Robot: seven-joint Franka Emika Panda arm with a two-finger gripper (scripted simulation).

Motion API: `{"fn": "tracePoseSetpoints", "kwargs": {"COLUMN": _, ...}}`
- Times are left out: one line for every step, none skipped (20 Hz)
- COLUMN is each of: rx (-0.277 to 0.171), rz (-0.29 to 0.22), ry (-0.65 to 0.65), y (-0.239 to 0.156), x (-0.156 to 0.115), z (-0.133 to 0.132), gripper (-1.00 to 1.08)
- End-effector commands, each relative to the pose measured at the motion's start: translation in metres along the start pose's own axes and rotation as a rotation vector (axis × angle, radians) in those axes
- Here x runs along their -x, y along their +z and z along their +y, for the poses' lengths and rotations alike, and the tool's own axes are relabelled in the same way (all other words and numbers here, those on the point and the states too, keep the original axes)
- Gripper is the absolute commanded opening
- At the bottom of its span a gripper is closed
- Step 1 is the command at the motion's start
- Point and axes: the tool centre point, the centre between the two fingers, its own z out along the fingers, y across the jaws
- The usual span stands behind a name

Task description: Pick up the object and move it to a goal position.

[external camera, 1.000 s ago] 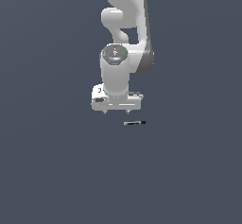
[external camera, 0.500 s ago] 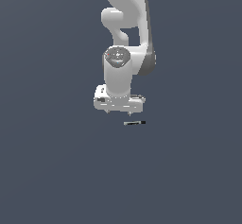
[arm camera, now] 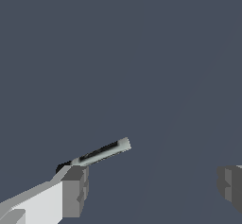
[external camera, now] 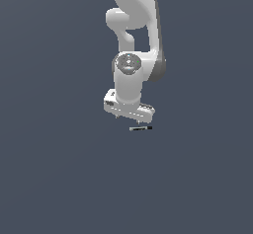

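The object [external camera: 141, 128] is a tiny thin rod, black with a pale end, lying flat on the dark grey floor. In the exterior view my gripper [external camera: 130, 120] hangs on the white arm just above it, slightly toward that view's left. In the wrist view the object [arm camera: 97, 153] lies close to one grey fingertip [arm camera: 74, 190], which hides its black end. The other fingertip [arm camera: 230, 183] stands far off across a wide gap. My gripper [arm camera: 152, 186] is open, with nothing between its fingers.
The white arm [external camera: 133, 40] rises behind the gripper to the frame's upper edge. A plain dark grey floor [external camera: 59, 178] lies all around, with no other objects in view.
The gripper has come down and a little toward the exterior view's right, closer to the rod. The rod has not moved.
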Motion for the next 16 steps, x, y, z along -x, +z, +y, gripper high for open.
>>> {"fn": "tracePoseSetpoints", "kwargs": {"rx": -0.002, "rz": 0.000, "ry": 0.064, "y": 0.004, "x": 0.002, "z": -0.004, "gripper": 1.00}}
{"fn": "tracePoseSetpoints", "kwargs": {"rx": -0.003, "rz": 0.001, "ry": 0.089, "y": 0.006, "x": 0.003, "z": -0.006, "gripper": 1.00}}
{"fn": "tracePoseSetpoints", "kwargs": {"rx": -0.004, "rz": 0.001, "ry": 0.114, "y": 0.007, "x": 0.003, "z": -0.007, "gripper": 1.00}}
{"fn": "tracePoseSetpoints", "kwargs": {"rx": -0.004, "rz": 0.001, "ry": 0.139, "y": 0.009, "x": 0.004, "z": -0.009, "gripper": 1.00}}
{"fn": "tracePoseSetpoints", "kwargs": {"rx": -0.005, "rz": 0.001, "ry": 0.164, "y": 0.010, "x": 0.005, "z": -0.011, "gripper": 1.00}}
{"fn": "tracePoseSetpoints", "kwargs": {"rx": -0.006, "rz": 0.001, "ry": 0.189, "y": 0.012, "x": 0.006, "z": -0.012, "gripper": 1.00}}
{"fn": "tracePoseSetpoints", "kwargs": {"rx": -0.006, "rz": 0.001, "ry": 0.214, "y": 0.014, "x": 0.007, "z": -0.014, "gripper": 1.00}}
{"fn": "tracePoseSetpoints", "kwargs": {"rx": -0.007, "rz": 0.002, "ry": 0.239, "y": 0.015, "x": 0.007, "z": -0.015, "gripper": 1.00}}
{"fn": "tracePoseSetpoints", "kwargs": {"rx": -0.007, "rz": 0.002, "ry": 0.264, "y": 0.017, "x": 0.008, "z": -0.017, "gripper": 1.00}}
{"fn": "tracePoseSetpoints", "kwargs": {"rx": -0.008, "rz": 0.002, "ry": 0.289, "y": 0.018, "x": 0.009, "z": -0.018, "gripper": 1.00}}
{"fn": "tracePoseSetpoints", "kwargs": {"rx": -0.009, "rz": 0.002, "ry": 0.315, "y": 0.020, "x": 0.010, "z": -0.020, "gripper": 1.00}}
{"fn": "tracePoseSetpoints", "kwargs": {"rx": -0.009, "rz": 0.002, "ry": 0.340, "y": 0.021, "x": 0.011, "z": -0.021, "gripper": 1.00}}
{"fn": "tracePoseSetpoints", "kwargs": {"rx": -0.010, "rz": 0.003, "ry": 0.365, "y": 0.023, "x": 0.011, "z": -0.023, "gripper": 1.00}}
{"fn": "tracePoseSetpoints", "kwargs": {"rx": -0.010, "rz": 0.003, "ry": 0.390, "y": 0.024, "x": 0.012, "z": -0.024, "gripper": 1.00}}
{"fn": "tracePoseSetpoints", "kwargs": {"rx": -0.011, "rz": 0.003, "ry": 0.415, "y": 0.026, "x": 0.013, "z": -0.026, "gripper": 1.00}}
{"fn": "tracePoseSetpoints", "kwargs": {"rx": -0.011, "rz": 0.003, "ry": 0.440, "y": 0.027, "x": 0.014, "z": -0.027, "gripper": 1.00}}
